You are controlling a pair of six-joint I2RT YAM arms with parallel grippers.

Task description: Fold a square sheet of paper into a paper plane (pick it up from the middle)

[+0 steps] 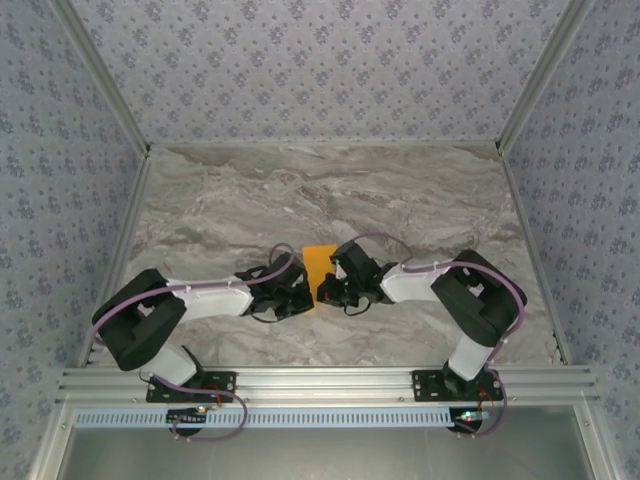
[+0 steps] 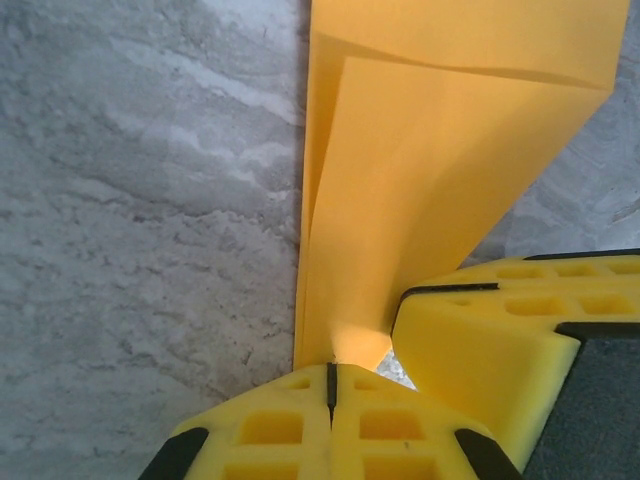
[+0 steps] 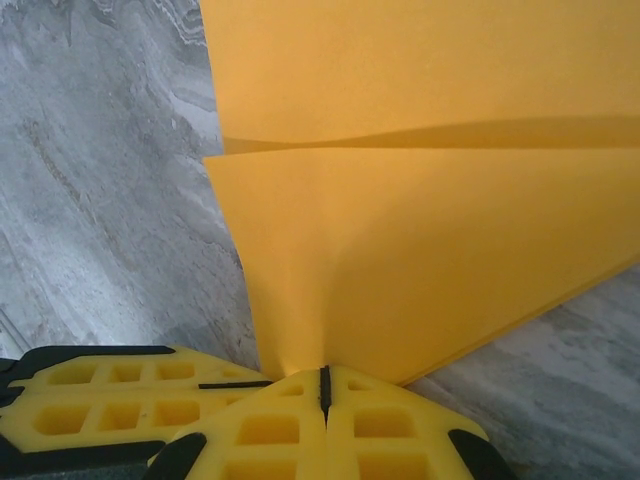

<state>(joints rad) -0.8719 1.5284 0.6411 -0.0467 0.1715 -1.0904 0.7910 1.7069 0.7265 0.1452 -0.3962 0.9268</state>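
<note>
From above, the folded orange sheet of paper [image 1: 320, 266] lies at the middle of the marble table [image 1: 300, 190]. The left gripper [image 1: 303, 297] and right gripper [image 1: 328, 290] meet at its near end (one from each side).

The left wrist view shows the left gripper [image 2: 330, 385] pinched closed on the narrow lower tip of the sheet [image 2: 430, 180], with the right gripper's fingers [image 2: 490, 330] just beside.

The right wrist view shows the right gripper [image 3: 323, 385] likewise clamped on the sheet [image 3: 420, 240], over the table [image 3: 100, 180].
</note>
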